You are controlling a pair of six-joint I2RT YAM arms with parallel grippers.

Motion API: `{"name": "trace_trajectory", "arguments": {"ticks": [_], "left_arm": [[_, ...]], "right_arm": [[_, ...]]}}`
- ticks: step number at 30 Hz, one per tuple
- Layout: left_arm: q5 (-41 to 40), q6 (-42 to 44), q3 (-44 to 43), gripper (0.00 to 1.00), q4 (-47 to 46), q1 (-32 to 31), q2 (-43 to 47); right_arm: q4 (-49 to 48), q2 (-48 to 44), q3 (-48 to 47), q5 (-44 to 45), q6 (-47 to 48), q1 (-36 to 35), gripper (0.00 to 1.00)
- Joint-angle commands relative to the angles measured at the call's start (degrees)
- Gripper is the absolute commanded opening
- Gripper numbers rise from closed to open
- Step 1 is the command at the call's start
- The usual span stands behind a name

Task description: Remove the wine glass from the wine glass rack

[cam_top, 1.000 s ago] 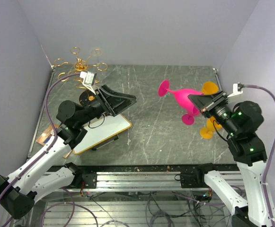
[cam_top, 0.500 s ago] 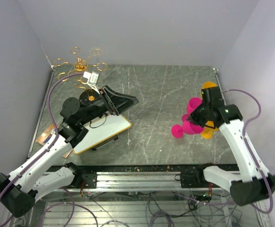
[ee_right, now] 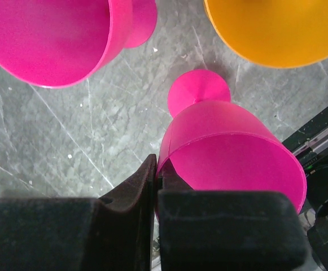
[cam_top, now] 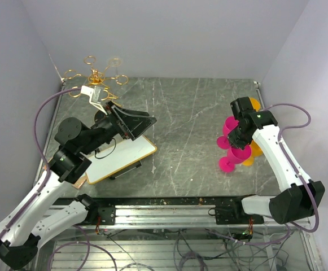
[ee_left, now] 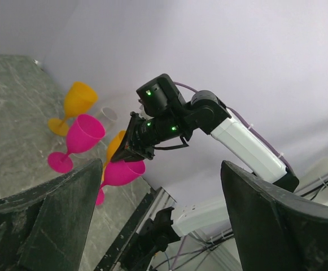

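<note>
Wine glass off wine glass rack, rim pinched in clenched right gripper, foot below near surface; left gripper spread, empty. Likely remaining: setting down, releasing.

The desk's middle is open from near to far edge; the pink wine glass and other glasses crowd the right edge, a white board the left side, the wine glass rack the far left corner.

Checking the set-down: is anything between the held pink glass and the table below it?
Nothing visible. Below the held pink glass lies bare table. A second pink glass and an orange glass stand close beside it, not beneath.
</note>
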State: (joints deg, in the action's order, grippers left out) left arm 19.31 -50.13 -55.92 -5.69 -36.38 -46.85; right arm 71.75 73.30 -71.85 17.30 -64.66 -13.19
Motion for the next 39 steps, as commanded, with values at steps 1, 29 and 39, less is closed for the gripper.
{"name": "trace_trajectory", "arguments": {"ticks": [1, 29, 39], "left_arm": [[-4.74, 4.91, -2.53, 0.96, 6.83, 0.18, 1.81], [-7.15, 7.61, -4.37, 0.97, 11.51, 0.17, 3.79], [-7.47, 7.72, -4.55, 0.98, 11.97, 0.17, 3.84]], "right_arm": [[-1.43, 1.12, -1.14, 4.16, -1.94, 0.22, 0.0], [-9.44, 8.01, 2.2, 6.29, -2.46, 0.55, 0.02], [-7.54, 7.62, -1.48, 5.66, -0.27, 0.56, 0.27]]}}
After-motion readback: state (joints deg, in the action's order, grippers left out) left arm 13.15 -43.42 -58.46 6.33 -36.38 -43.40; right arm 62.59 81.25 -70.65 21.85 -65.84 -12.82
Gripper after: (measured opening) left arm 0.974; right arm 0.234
